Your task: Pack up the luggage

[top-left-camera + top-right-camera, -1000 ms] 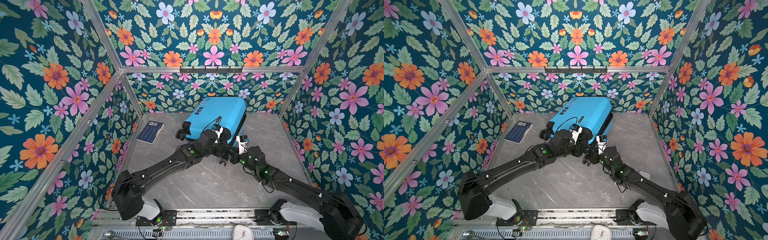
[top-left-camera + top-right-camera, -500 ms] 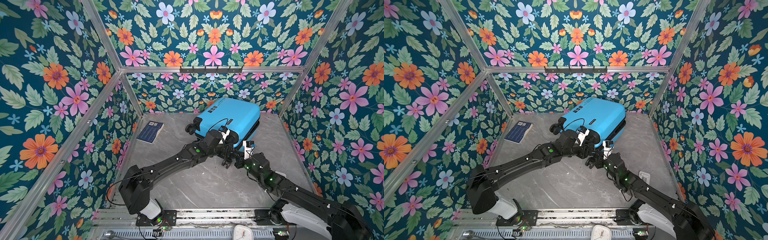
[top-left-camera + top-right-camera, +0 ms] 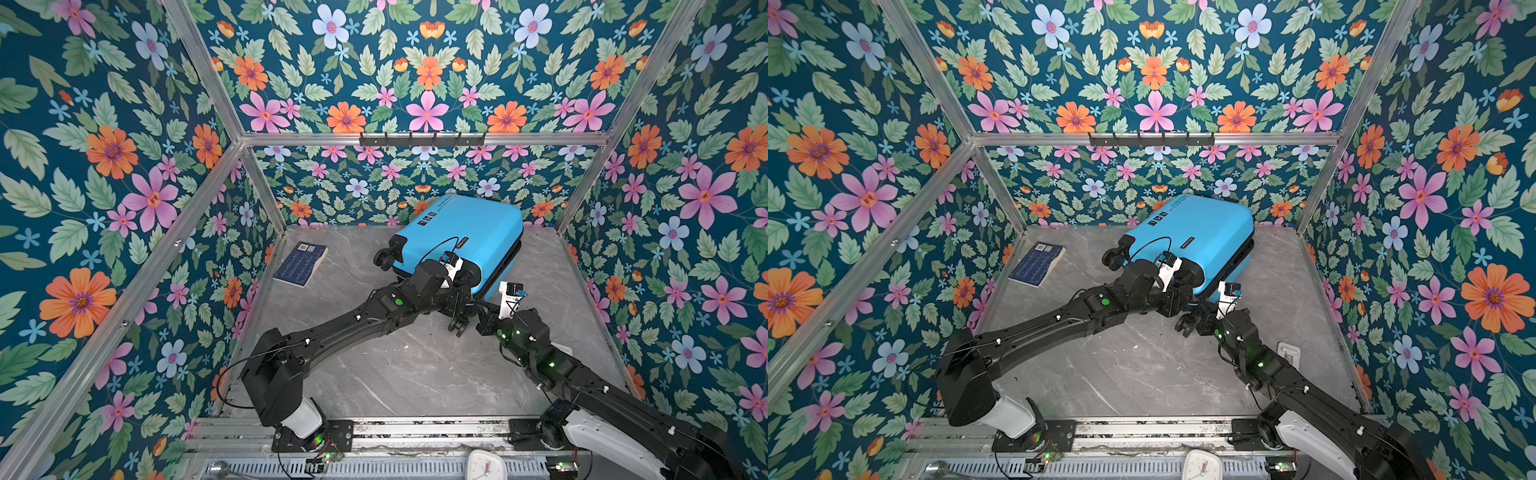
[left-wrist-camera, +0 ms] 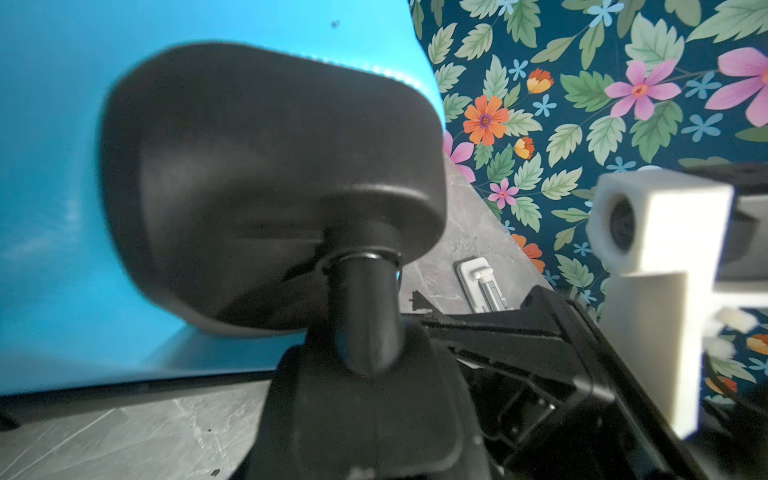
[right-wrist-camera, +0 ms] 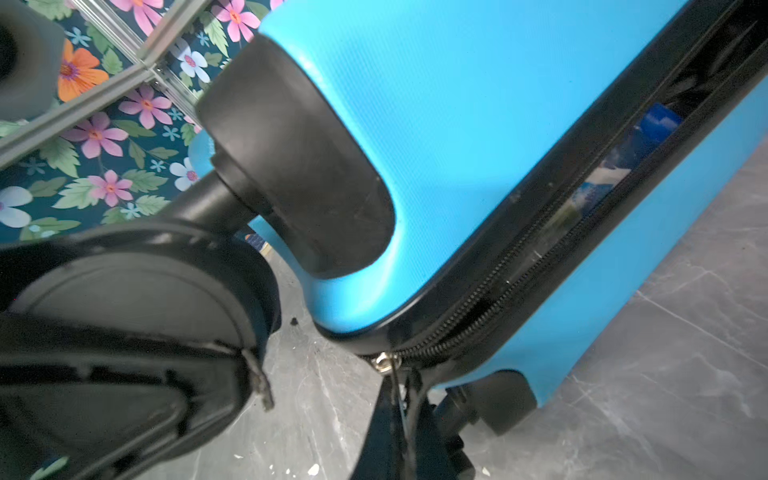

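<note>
We see luggage [image 3: 465, 224] lying flat at rear right of bench [image 3: 395, 374], close to back wall, wheel end toward front left. Zip [image 5: 519, 257] gapes along seam, and something blue and white shows in gap. At near corner, right gripper [image 5: 395, 386] has jaws together on zip pull [image 5: 384, 360]. Beside it, left gripper [image 3: 458, 320] has jaws clamped on wheel [image 4: 361, 415], as best we make out. Flat dark-blue item [image 3: 300, 264] lies well apart, rear left. White clip [image 3: 1289, 355] sits near right arm. Clock [image 3: 484, 463] at front edge.
</note>
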